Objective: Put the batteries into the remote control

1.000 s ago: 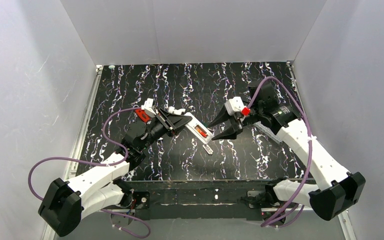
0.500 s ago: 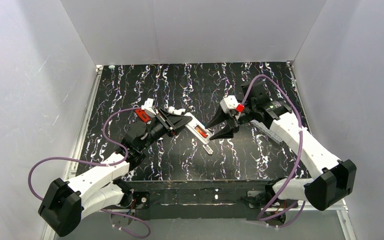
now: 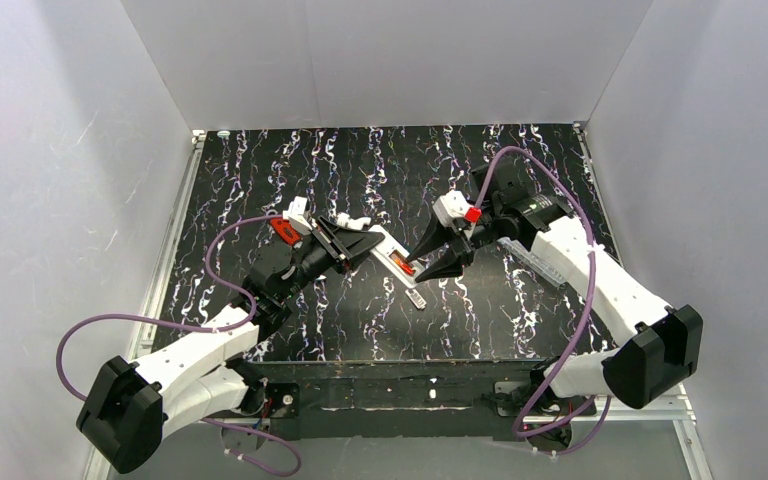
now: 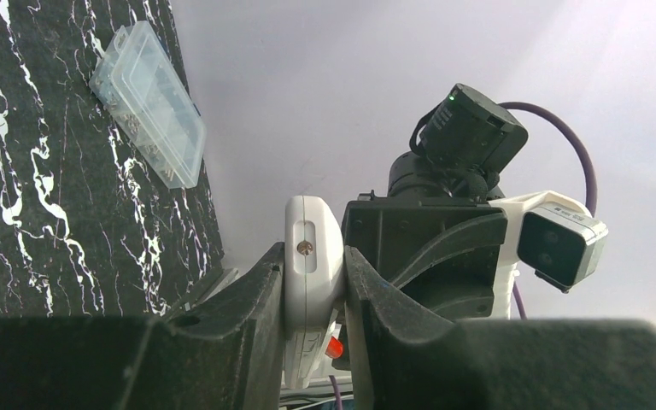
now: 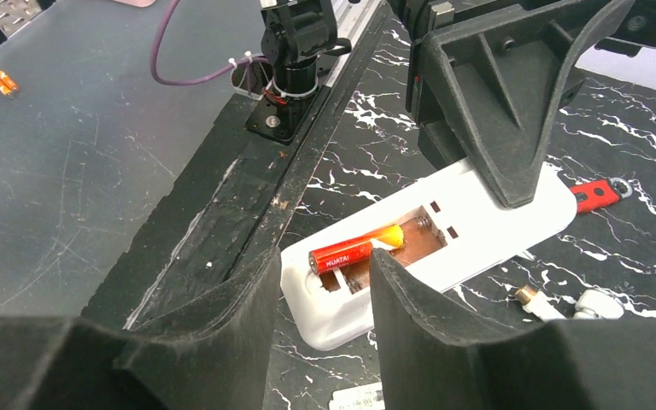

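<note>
Gripping remote control point(image 4: 312, 282) tight in left jaws, right jaws half-wide, empty, flanking its battery point(image 5: 352, 254) end; left wrist, not right, shows clear box point(image 4: 148, 102) at 10 o'clock.

The left gripper point(image 3: 368, 240) clamps one end of the remote control point(image 3: 400, 264), closing off that side. Its bay, one battery point(image 5: 350, 254) inside, lies unobstructed between the parted jaws of the right gripper point(image 5: 325, 265). A clear box point(image 3: 538, 268) crowds the right arm.
</note>
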